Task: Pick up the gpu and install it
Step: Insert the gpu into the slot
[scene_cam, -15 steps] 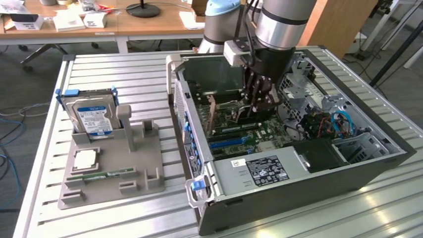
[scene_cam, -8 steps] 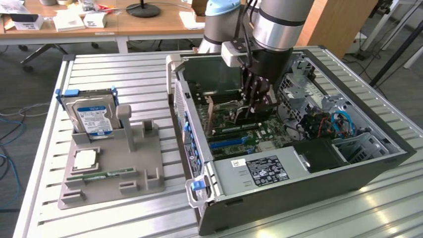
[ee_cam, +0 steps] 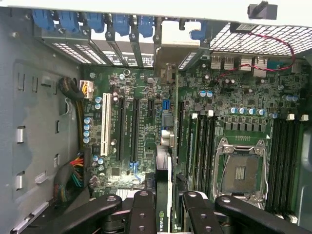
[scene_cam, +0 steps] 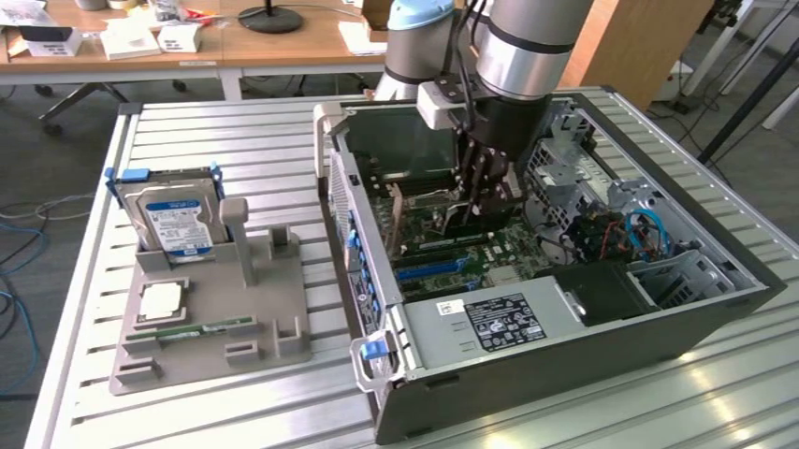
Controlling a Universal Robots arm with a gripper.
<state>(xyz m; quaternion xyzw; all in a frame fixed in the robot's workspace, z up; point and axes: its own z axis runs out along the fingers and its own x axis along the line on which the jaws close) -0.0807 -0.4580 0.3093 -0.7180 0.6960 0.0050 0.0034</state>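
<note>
My gripper (scene_cam: 485,201) reaches down into the open computer case (scene_cam: 413,393), over the green motherboard (scene_cam: 500,248). It is shut on the gpu (scene_cam: 397,220), a thin black card that stands on edge and runs from the fingers toward the case wall with the blue clips. In the wrist view the gpu (ee_cam: 168,183) appears edge-on between the black fingers (ee_cam: 144,209), with my gripper (ee_cam: 165,207) closed around it. It lines up along the black expansion slots (ee_cam: 134,129), its far end at the slot openings. Whether it sits in a slot I cannot tell.
A grey holder (scene_cam: 268,299) at the exterior view's left carries a blue-labelled hard drive (scene_cam: 175,220), a square chip (scene_cam: 163,299) and a green memory stick (scene_cam: 187,329). Inside the case are the power supply (scene_cam: 500,318), drive cage (scene_cam: 680,276), and an open CPU socket (ee_cam: 241,170).
</note>
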